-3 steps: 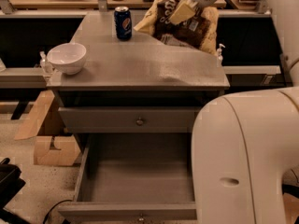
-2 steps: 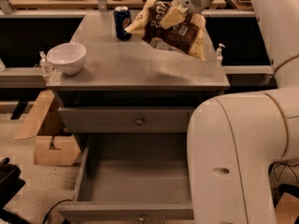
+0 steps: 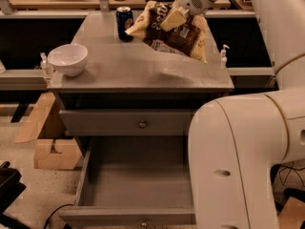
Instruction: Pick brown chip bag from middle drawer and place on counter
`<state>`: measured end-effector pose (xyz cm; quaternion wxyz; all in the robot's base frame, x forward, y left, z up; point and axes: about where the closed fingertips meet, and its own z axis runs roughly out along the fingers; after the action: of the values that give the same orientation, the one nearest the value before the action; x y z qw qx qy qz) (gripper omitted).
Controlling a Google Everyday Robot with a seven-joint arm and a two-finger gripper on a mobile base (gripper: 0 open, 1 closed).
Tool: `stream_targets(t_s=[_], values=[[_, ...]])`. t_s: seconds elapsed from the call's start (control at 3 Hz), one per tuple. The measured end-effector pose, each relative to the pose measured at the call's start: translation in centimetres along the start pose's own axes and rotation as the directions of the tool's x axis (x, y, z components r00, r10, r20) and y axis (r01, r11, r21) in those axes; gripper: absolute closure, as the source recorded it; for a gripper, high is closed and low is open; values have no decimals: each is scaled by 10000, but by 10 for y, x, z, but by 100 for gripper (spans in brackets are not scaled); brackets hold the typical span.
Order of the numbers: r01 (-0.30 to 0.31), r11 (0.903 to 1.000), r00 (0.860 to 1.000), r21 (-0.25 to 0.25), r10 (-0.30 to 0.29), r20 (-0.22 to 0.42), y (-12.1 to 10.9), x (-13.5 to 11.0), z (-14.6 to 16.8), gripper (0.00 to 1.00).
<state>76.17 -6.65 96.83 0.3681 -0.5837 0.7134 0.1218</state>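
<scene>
The brown chip bag (image 3: 177,33) hangs tilted just above the far right part of the grey counter (image 3: 128,66), its cream-yellow ends showing at left and right. My gripper (image 3: 172,19) is opening at the bag's upper middle, reaching in from the upper right. The middle drawer (image 3: 138,185) stands pulled open below the counter, and the part of its inside that shows holds nothing; my arm's large white body hides its right part.
A blue soda can (image 3: 125,23) stands at the counter's far edge just left of the bag. A white bowl (image 3: 68,58) sits at the counter's left edge. A closed drawer with a round knob (image 3: 142,124) is above the open one. Cardboard pieces (image 3: 50,147) lie on the floor left.
The gripper with the chip bag has moved left and a little lower over the counter, closer to the soda can. The drawer has stayed open.
</scene>
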Motion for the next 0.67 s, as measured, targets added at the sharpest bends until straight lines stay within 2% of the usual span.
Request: stream_targets(t_s=[0.67], values=[[-16, 10000, 10000, -93, 16, -5, 1, 0, 8, 4]])
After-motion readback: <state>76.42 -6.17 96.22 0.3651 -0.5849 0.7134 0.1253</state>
